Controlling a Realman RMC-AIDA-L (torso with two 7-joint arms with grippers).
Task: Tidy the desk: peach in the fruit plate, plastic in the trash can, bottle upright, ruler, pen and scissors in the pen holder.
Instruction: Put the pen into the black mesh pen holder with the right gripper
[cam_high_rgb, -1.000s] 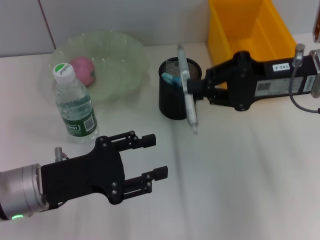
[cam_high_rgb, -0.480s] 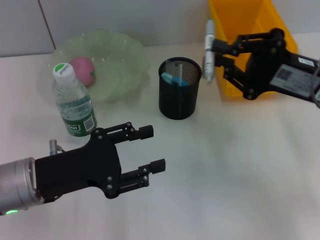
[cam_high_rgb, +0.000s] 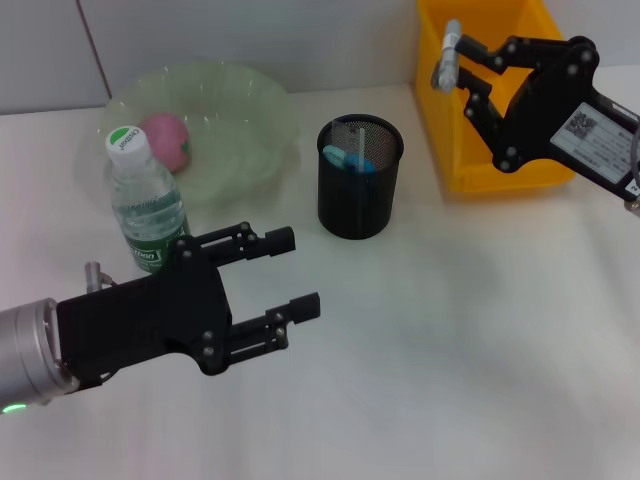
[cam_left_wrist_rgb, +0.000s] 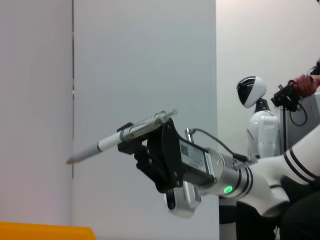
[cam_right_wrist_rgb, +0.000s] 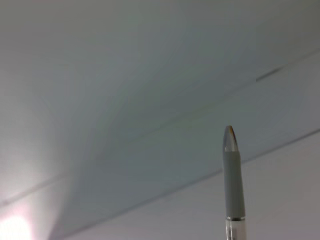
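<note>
Pen (cam_high_rgb: 450, 52): clamped in my right end effector (cam_high_rgb: 462, 62), raised beside the yellow bin (cam_high_rgb: 475, 150), up and to the right of the pen holder (cam_high_rgb: 359, 176).
Risk: a release from here would likely drop the pen beside the bin, not into the holder.
Cause: the pen is off to the side of the holder mouth in the head view.
Slip: the grip sits near one end, so the pen may pivot.
Left end effector (cam_high_rgb: 262, 292): open, empty, in front of the holder, beside the bottle (cam_high_rgb: 146, 205).

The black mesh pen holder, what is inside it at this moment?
Inside the pen holder, a blue item shows near the rim; the mesh wall hides its lower part. The pen is not inside: the right gripper holds it beside the yellow bin.
</note>
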